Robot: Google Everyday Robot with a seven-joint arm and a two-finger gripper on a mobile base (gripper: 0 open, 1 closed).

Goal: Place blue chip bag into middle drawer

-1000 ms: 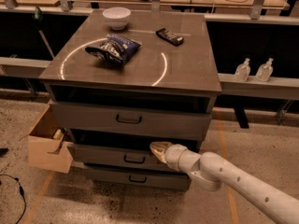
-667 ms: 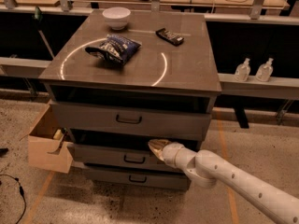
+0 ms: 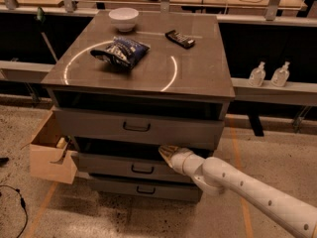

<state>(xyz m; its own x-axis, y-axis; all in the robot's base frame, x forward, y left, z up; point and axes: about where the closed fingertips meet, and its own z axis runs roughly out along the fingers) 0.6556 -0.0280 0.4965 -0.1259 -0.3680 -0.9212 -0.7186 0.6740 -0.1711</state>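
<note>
Dark-blue foil, crumpled, with white lettering and patches: the blue chip bag (image 3: 120,52) lies on the grey cabinet top (image 3: 198,78), inside a ring of reflected light, at about 9 o'clock from the top's centre. A white bowl (image 3: 124,19) sits at 12 o'clock from the bag, and a flat black packet (image 3: 180,38) at 3 o'clock. Below, I see the middle drawer (image 3: 114,163) pulled out a little, its dark interior showing above the low front. My gripper (image 3: 167,152) is at that front's upper edge, at 2 o'clock from the small bar handle; I cannot tell whether it is spread or pressed together. A tan cardboard box (image 3: 52,157) sits at 9 o'clock from the drawer.
</note>
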